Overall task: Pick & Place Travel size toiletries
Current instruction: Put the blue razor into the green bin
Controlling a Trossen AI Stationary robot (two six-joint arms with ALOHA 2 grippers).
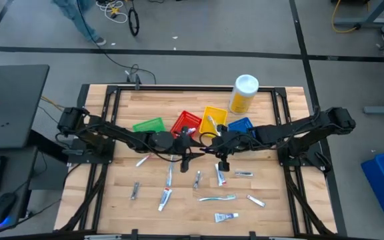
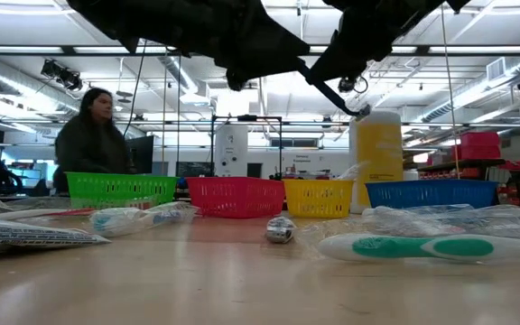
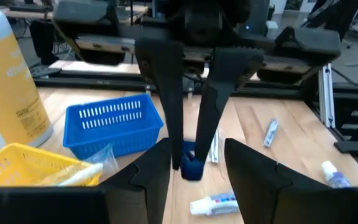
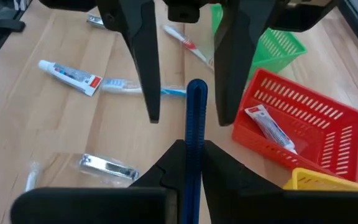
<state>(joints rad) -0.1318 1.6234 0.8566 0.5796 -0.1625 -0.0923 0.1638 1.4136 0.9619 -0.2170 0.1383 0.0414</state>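
My right gripper [image 4: 194,152] is shut on a slim blue stick [image 4: 196,118], held over the middle of the table. My left gripper [image 3: 196,149] is open and faces it. Its fingers [image 4: 145,68] stand on either side of the stick's free end without touching it. In the high view the two grippers meet just in front of the bins, the left gripper [image 1: 189,152] beside the right gripper [image 1: 219,155]. Several toiletries lie flat on the wood: a toothpaste tube [image 1: 165,197], a toothbrush [image 1: 217,198], and a silvery packet [image 4: 107,165]. My right gripper pinches the blue stick's lower shaft [image 4: 192,163] between its two fingers. The stick lies along the fingers and juts out ahead of them toward the left gripper. It is lifted clear of the table, and its free end [image 3: 191,167] shows between the left gripper's open fingers.
Four small bins stand in a row behind the grippers: green [image 1: 149,125], red [image 1: 187,123] with a toothpaste tube [image 4: 269,127] inside, yellow [image 1: 213,118], blue [image 1: 241,125]. A tall yellow bottle [image 1: 243,93] stands behind them. A person [image 2: 93,135] stands beyond the table.
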